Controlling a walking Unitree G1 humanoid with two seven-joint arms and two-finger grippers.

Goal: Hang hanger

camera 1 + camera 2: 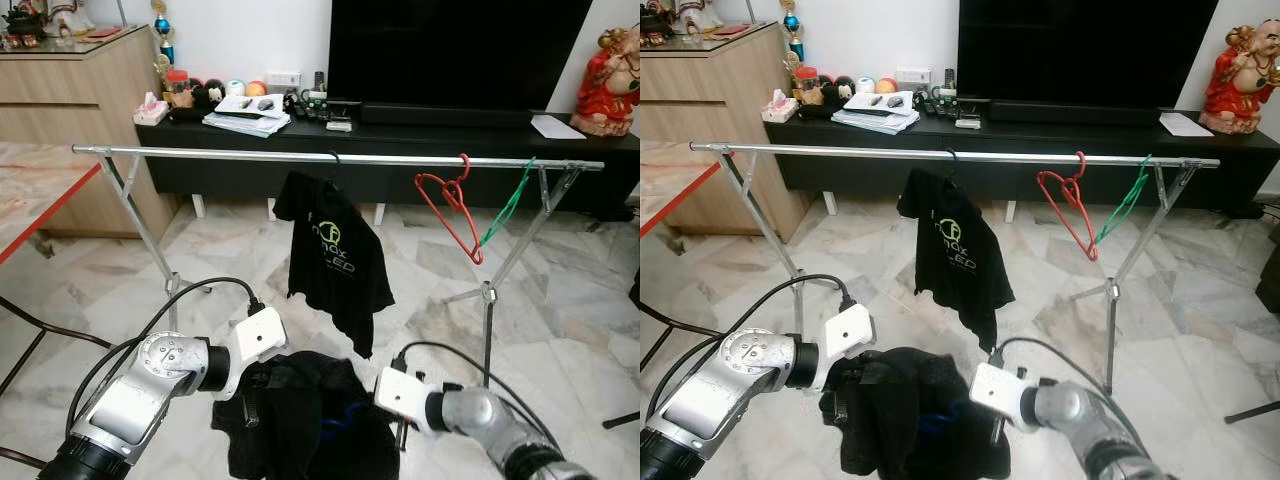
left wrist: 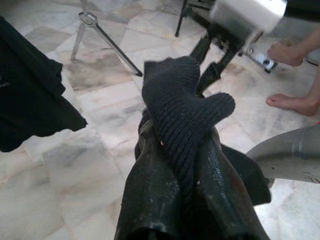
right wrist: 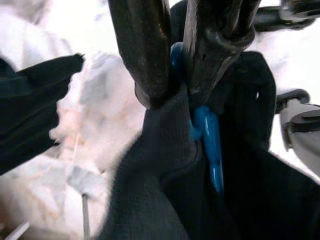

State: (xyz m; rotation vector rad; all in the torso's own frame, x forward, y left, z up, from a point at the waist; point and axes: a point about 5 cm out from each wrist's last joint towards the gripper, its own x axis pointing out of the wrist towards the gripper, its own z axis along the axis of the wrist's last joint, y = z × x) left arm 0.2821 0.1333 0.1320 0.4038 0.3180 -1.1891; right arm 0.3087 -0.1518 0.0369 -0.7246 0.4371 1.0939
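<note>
A dark knitted garment [image 1: 300, 415] hangs bunched between the two arms, low in front of the robot and short of the rail; a blue plastic hanger [image 3: 210, 137] sits inside it, one smooth arm of it showing through the fabric folds, though its overall direction cannot be told. The left gripper [image 2: 180, 150] has its two black fingers closed together on a ribbed fold of the garment; the right gripper [image 3: 175, 70] is clamped on fabric and the blue hanger together, the plastic passing between its fingers.

Beyond them a thin metal rail [image 1: 340, 157] runs level from the robot's left to its right, carried on two splayed metal leg frames, one at each end; three hangers already hang on it: one carrying a black printed T-shirt [image 1: 335, 265] near the middle, one bare red wire hanger [image 1: 450, 212] to the right of that, tilted, and one green hanger [image 1: 508, 205] just beside the right-hand frame, slanting down toward the red one; the floor [image 1: 250, 250] is glossy veined marble tile.

Behind the rail stands a long low black TV table [image 1: 400, 135] with papers and small items on top, a dark screen above it and a red figurine [image 1: 615, 85] at its right end; two bare feet [image 2: 292, 102] of a person stand on the tiles.
</note>
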